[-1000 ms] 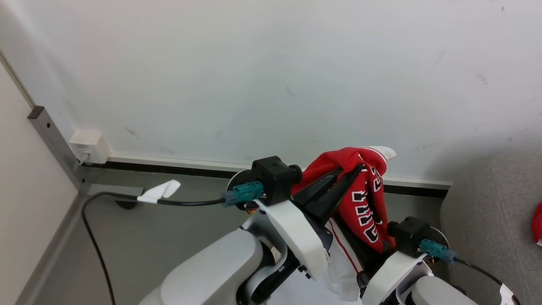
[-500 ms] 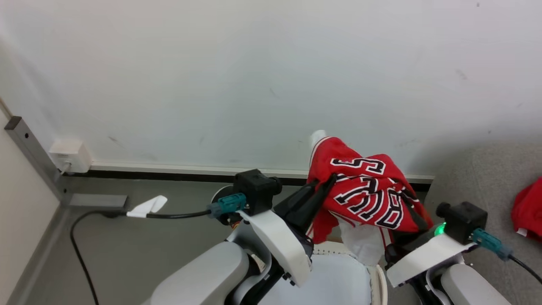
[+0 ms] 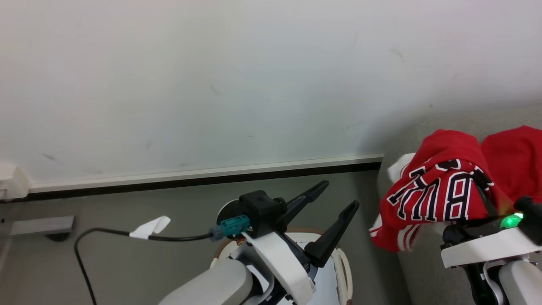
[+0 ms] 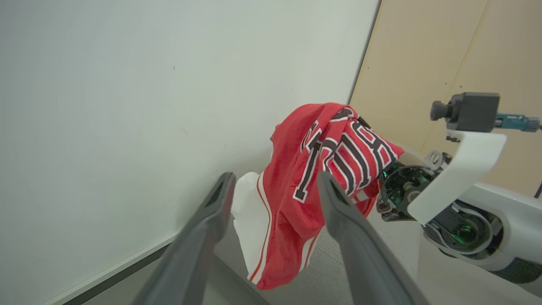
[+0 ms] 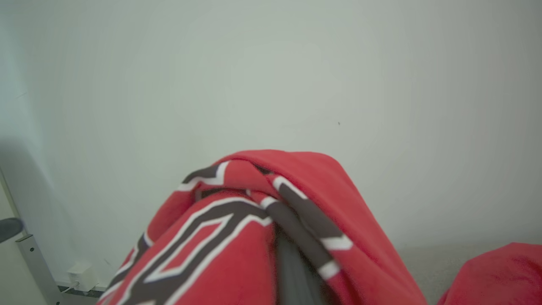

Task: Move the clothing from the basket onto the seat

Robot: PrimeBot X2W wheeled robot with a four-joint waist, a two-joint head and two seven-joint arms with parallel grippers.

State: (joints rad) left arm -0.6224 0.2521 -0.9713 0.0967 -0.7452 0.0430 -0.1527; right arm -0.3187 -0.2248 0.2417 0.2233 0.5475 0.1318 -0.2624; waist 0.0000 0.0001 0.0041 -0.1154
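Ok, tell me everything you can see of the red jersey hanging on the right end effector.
The jersey is soft red fabric with black block letters outlined in white, white striped trim and white lining showing at its left edge. It is bunched and draped over the right end effector, which is mostly buried in the folds, so the grip is hidden. It hangs over the seat's edge, beside another red garment lying on the seat; whether they touch is unclear.

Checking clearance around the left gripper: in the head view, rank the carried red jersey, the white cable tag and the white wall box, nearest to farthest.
1. Red jersey, just right of the left gripper.
2. Cable tag, to its left.
3. Wall box, far left edge.
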